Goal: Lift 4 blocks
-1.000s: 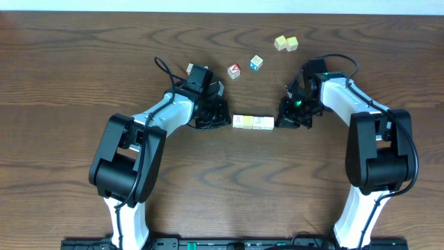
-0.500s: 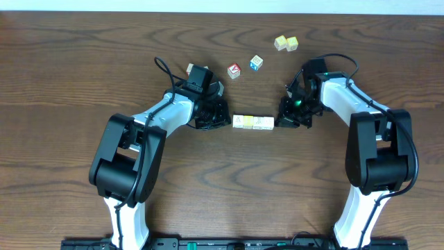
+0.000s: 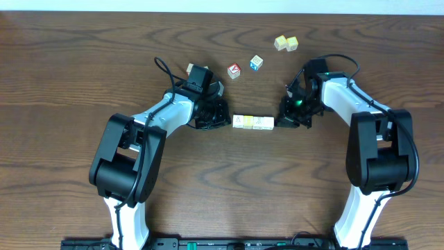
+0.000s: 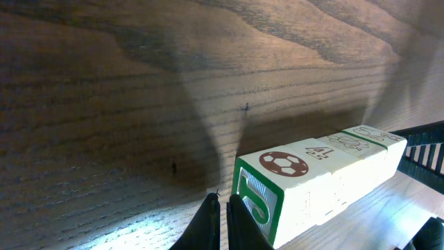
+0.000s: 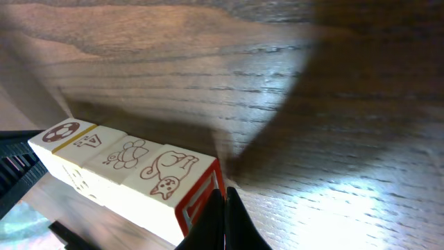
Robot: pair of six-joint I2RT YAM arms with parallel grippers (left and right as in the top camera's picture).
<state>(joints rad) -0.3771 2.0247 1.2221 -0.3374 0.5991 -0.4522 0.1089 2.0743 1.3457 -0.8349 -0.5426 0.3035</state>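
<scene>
The dark wooden table (image 3: pixel 69 83) fills the overhead view. The left arm (image 3: pixel 159 114) and the right arm (image 3: pixel 347 97) both bend inward toward its middle.

The left gripper (image 3: pixel 223 120) has its fingers closed together with nothing between them. Its tips sit at the left end of the row, just beside the green-framed side of the end block. The right gripper (image 3: pixel 279 122) is closed in the same way, also empty, with its tips at the right end against the red-framed side of the end block.

The 4 blocks (image 3: pixel 252 123) form 1 straight row between the 2 grippers, side by side and touching. In the left wrist view the nearest is the soccer-ball block (image 4: pixel 284 164). In the right wrist view the nearest is the cat block (image 5: pixel 168 175).

Well apart, farther up the table, lie a red-faced cube (image 3: pixel 234 70), a blue-faced cube (image 3: pixel 257 62) just beside it, and 2 pale yellow cubes (image 3: pixel 286 43) touching each other.
</scene>
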